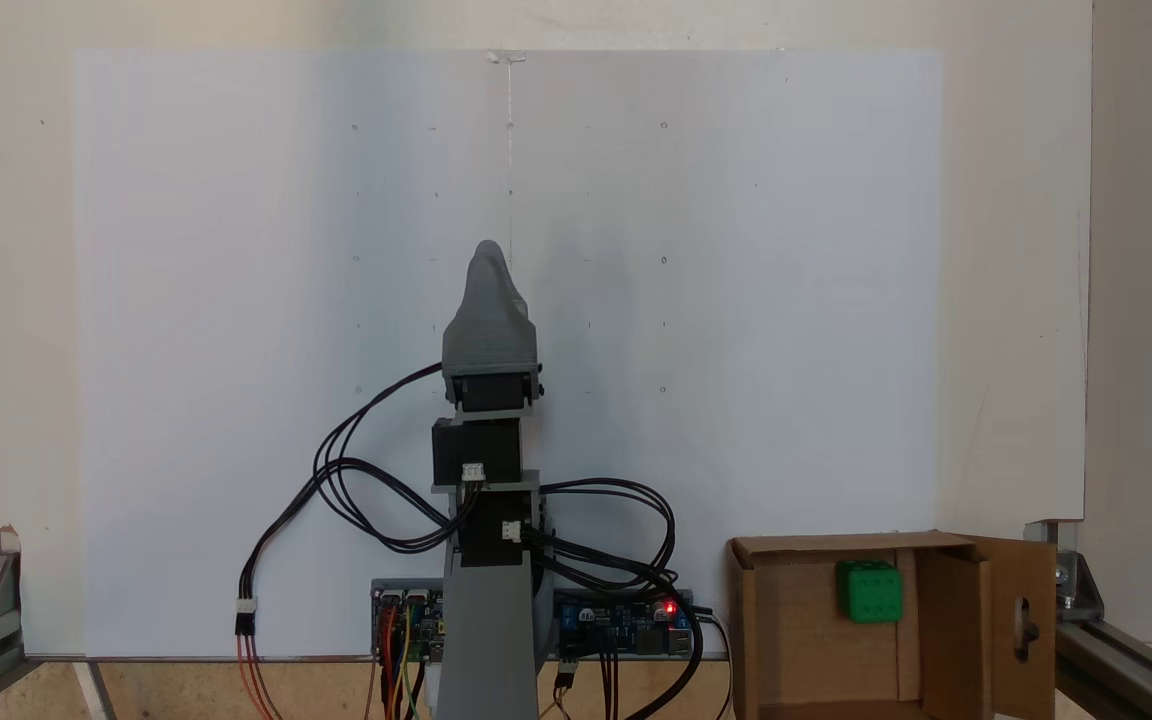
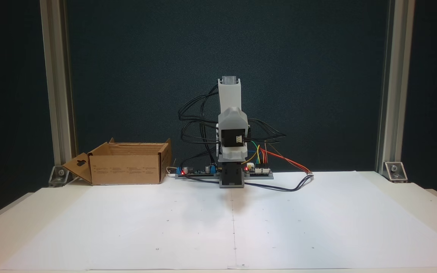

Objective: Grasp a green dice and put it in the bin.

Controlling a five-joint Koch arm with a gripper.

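White paper covers most of your table, marked with a faint centre line and a sparse grid of small dots. Behind the table you have a dark wall, and two aluminium posts stand at the back corners, each fixed with a metal bracket.

Count what you have: one arm, one bin, one dice, and two circuit boards at the arm's base, each with a red light on. Black cables loop around the arm, and coloured wires run from one board.

Your arm is folded up over its base, with the gripper pointing out above the centre line. Its jaws lie one behind the other for both cameras, so you cannot tell whether they are apart or together; nothing is seen in them.

The green dice lies inside the bin, on its floor near the side with the handle flap. The bin stands open beside the boards, well apart from the gripper, its cut-out flap folded outward.
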